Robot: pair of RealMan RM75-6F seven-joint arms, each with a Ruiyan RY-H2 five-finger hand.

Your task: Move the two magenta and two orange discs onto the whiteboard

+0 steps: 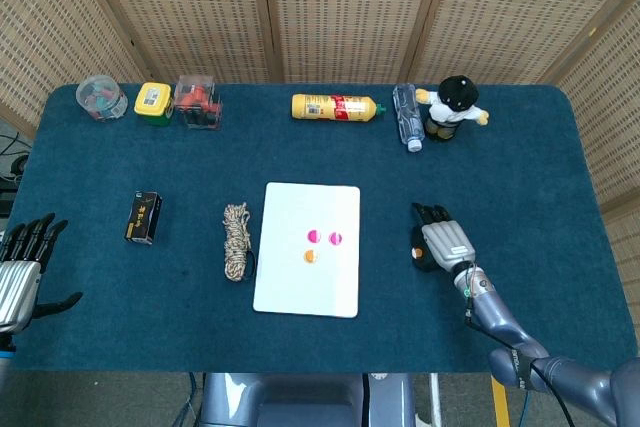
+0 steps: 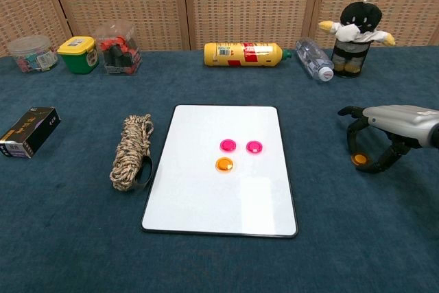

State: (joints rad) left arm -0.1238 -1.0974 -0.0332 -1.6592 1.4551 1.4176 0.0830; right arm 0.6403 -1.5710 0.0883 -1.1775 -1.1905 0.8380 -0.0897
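Three discs already on flat white whiteboard [image 2: 219,200]: two magenta discs [image 2: 228,145], one orange. Last orange disc [image 2: 359,159] on cloth; my right hand [image 2: 384,135] arched over it, gripping it.

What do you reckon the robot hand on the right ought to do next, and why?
Probably lift the last orange disc. The right robot hand arches over that disc on the cloth, while three discs already lie on the whiteboard.
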